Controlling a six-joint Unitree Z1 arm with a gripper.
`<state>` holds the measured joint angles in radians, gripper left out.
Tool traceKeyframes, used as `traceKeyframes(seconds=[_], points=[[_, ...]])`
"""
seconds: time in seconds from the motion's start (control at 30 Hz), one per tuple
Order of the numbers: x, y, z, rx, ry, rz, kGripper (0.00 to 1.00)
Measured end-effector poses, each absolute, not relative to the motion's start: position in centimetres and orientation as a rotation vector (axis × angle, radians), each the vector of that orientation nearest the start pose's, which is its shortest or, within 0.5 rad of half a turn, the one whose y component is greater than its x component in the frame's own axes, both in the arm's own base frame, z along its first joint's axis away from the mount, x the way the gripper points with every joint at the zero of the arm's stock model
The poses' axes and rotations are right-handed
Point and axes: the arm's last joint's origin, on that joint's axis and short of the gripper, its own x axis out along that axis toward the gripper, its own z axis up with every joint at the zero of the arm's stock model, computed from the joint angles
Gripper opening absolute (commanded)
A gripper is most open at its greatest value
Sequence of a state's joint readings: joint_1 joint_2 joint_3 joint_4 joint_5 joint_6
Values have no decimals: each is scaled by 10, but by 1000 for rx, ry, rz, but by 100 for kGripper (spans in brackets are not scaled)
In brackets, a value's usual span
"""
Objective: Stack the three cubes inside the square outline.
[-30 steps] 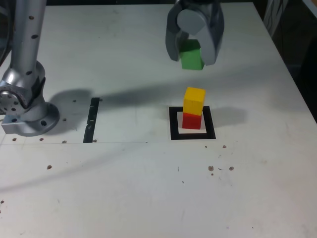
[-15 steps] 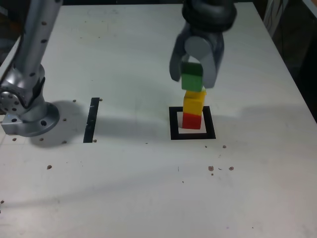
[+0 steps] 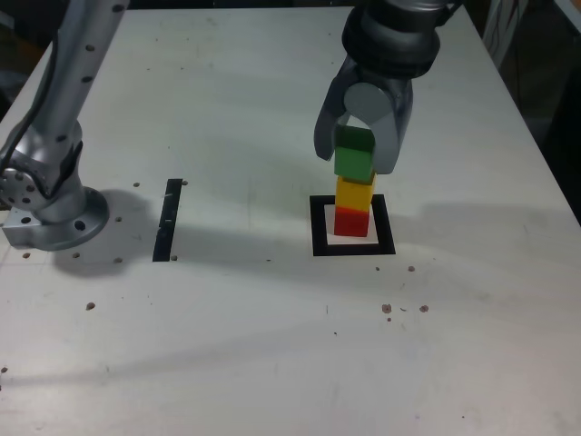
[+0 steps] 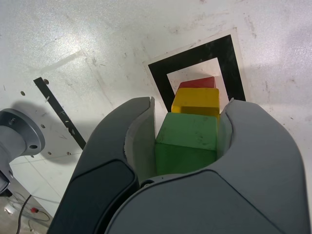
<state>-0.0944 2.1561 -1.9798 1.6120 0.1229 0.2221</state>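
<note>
**Green block on top of the little tower**

The big white table [image 3: 272, 345] holds everything. It has small dark specks on it. The silver arm [image 3: 54, 118] stands on its round base near the table's edge at the exterior view's left, and it reaches over to the other side.

The grey tool [image 3: 356, 156] hangs over the tower, and its two sides are pressed tight on the green block [image 3: 354, 163]. In the wrist view the green block [image 4: 187, 141] sits snug between them.

The black square [image 3: 318, 238] with a white middle lies flat on the table, toward the edge at the exterior view's right. A thin black strip [image 3: 169, 220] lies well apart from it, near the arm's base.

Inside the square sits the red block [image 3: 352, 222]. The yellow block [image 3: 355, 193] sits on the red one. The green block is right on top of the yellow one, lined up with it.
</note>
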Motion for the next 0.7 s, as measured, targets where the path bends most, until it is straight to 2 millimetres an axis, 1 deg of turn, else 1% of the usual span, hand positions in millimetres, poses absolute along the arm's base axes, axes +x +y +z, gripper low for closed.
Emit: traceKeyframes(seconds=[0.13,0.37,0.57,0.7], points=[[391,-31,297,353,1778,-177,12],[391,-29,296,348,1779,-173,30],[391,-27,294,344,1787,-170,41],[394,-27,290,340,1798,-175,44]])
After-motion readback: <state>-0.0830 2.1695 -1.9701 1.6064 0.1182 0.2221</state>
